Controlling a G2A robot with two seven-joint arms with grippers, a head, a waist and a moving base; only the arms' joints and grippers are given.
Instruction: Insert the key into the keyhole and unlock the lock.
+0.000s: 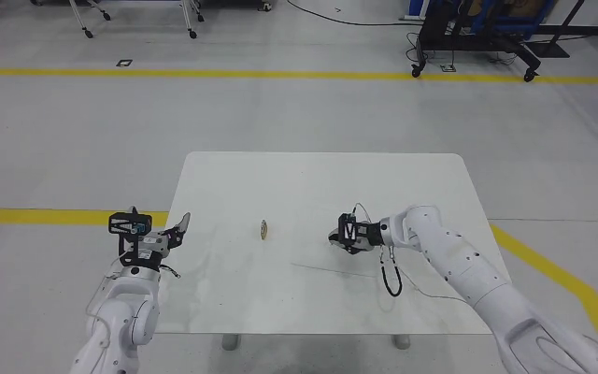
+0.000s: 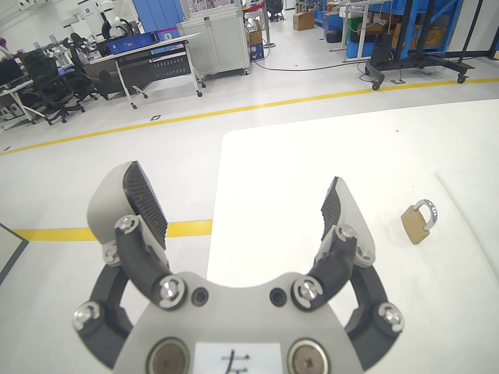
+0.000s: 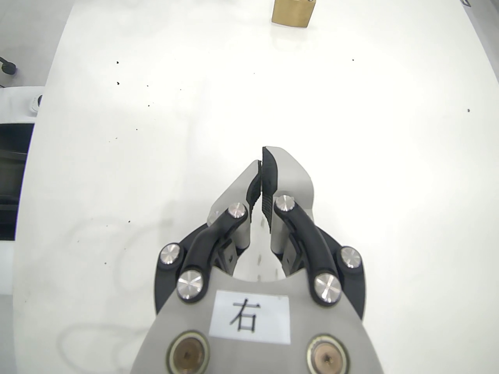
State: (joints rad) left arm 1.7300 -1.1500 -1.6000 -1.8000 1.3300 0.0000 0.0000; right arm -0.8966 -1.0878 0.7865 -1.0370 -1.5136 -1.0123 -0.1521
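**Padlock untouched, both grippers standing off**

The right gripper point(image 3: 262, 155) has its fingers clenched, pad pressed to pad with no gap at the tips. Nothing pokes out beyond the pads, so I cannot tell whether a key is nipped between them. It hangs low over the table point(image 1: 318, 178) on the padlock's right side and points straight at it. A stretch of bare tabletop lies between the fingertips and the brass.

Beyond that stretch is the padlock point(image 3: 294, 9), near the middle of the table and touched by nothing. It seems to stand on its base, with the steel shackle uppermost and its broad face turned to the right gripper. Both shackle legs sit down in the body, so I judge it locked. The keyhole is not on the face that shows; it is probably underneath, against the table.

On the padlock's other side, well apart from it, is the left gripper point(image 2: 234, 180). Its fingers are released, spread wide with nothing in them, over the table's edge. The padlock lies off to one side of their opening, not between the pads.

My reading is that the task is at its opening, the approach. The next move calls for the spread fingers to close on the brass body and turn it until the keyhole faces the right gripper. After that comes a fine, straight line-up for the insertion.
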